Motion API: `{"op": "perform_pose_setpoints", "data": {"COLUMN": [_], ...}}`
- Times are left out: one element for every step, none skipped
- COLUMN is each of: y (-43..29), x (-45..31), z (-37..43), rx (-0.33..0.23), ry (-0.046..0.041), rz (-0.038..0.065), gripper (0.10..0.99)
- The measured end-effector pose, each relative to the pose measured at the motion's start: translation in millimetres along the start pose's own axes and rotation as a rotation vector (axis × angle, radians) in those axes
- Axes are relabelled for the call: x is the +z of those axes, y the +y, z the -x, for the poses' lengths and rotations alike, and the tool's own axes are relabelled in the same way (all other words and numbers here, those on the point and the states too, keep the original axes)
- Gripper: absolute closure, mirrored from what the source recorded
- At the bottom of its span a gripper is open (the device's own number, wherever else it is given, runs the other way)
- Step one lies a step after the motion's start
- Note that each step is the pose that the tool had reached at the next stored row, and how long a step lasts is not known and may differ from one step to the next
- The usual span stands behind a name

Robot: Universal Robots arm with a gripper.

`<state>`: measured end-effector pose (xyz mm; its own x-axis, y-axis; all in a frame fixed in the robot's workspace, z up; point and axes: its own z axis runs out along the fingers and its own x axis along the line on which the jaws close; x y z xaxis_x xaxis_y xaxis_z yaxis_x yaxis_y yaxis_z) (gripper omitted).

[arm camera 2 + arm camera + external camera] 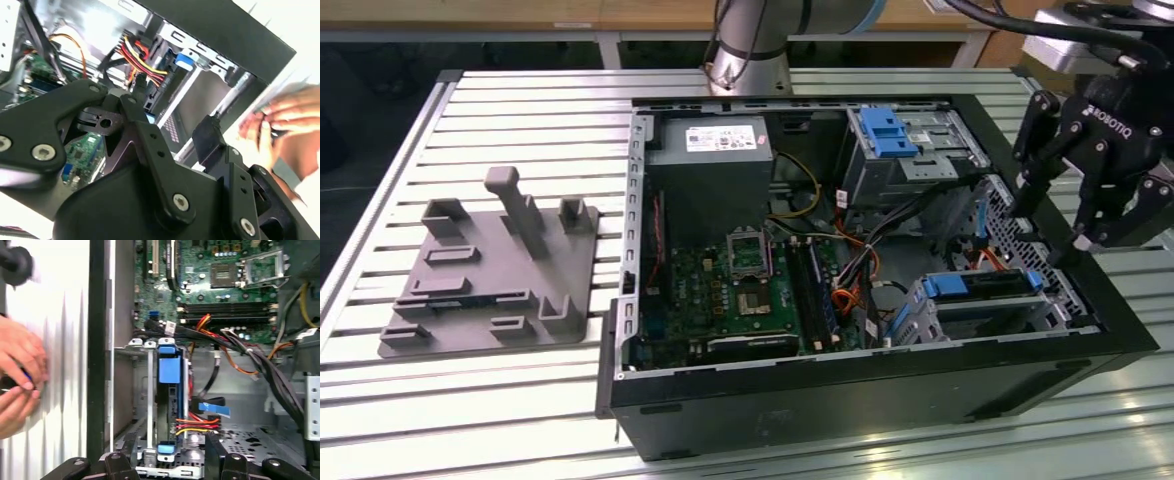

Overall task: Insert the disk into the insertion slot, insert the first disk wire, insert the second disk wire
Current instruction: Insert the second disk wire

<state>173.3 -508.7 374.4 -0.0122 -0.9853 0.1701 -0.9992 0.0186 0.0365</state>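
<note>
The gripper [1051, 232] hangs with its fingers spread and nothing between them, above the side wall of the open computer case [854, 385]. The disk [987, 287] is just below it and slightly inward. It stands on edge inside the insertion slot [923, 318], its long axis running from its blue handle toward the wall under the gripper. Loose cables [854, 265] crowd the inward side. The space above the slot looks free. A person's hands are outside the adjoining long wall.
</note>
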Motion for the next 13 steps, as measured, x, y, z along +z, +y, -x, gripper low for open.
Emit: {"op": "perform_pose_setpoints", "data": {"y": [0.0,0.1,0.2,0.2,0.3,0.4,0.5,0.6,0.7,0.8,0.8,0.9,1.7], "x": [-0.6,-1.3,-2.0,-2.7,-3.4,-4.3,-4.9,-5.8,-6.6,-7.2,-7.7,-7.8,-7.7], "z": [3.4,7.2,11.3,15.4,19.9,24.4,28.9,33.4,37.9,42.1,46.1,50.0,53.1], "rx": [0.0,0.001,0.001,0.001,0.002,0.002,0.002,0.002,0.003,0.003,0.003,0.004,0.004], "ry": [0.0115,0.0206,0.0284,0.0359,0.0427,0.0491,0.0541,0.0595,0.0654,0.0725,0.0818,0.0927,0.1036], "rz": [0.0,0.0,0.0,0.0,0.0,-0.001,-0.001,-0.001,-0.001,-0.001,-0.001,-0.001,-0.001], "gripper": [0.439,0.439,0.439,0.439,0.439,0.439,0.451,0.518,0.518,0.518,0.584,0.584,0.647]}}
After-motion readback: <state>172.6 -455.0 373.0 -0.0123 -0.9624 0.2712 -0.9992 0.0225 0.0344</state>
